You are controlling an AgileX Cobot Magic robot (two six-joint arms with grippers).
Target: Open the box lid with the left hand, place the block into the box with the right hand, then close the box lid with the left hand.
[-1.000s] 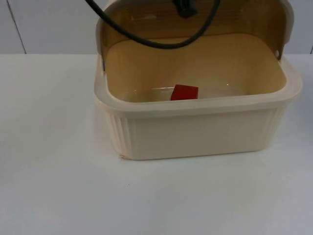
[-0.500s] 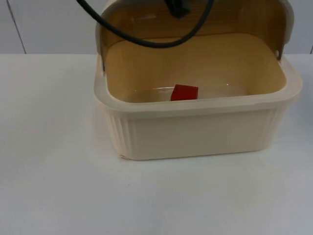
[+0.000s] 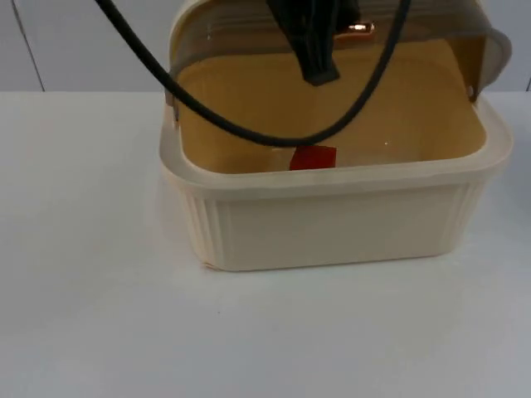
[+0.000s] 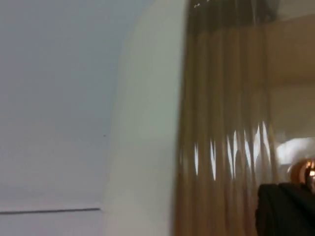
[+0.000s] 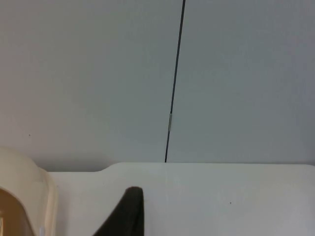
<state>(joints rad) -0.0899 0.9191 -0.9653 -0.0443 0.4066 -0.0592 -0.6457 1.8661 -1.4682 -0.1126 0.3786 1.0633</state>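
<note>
Left claw (image 3: 319,62), grip unclear, at translucent brown lid (image 3: 241,21) over cream ribbed box (image 3: 332,224), red block (image 3: 313,157) inside.

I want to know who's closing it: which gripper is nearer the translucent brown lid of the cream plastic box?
Left. The left gripper is at the lid; the right gripper waits beside the box.

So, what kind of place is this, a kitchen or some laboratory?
Most likely a robot test bench, not a kitchen. A bare white table top ends at a grey partition wall, and on it stands one cream plastic box holding a red block, with the left gripper at its lid.
</note>
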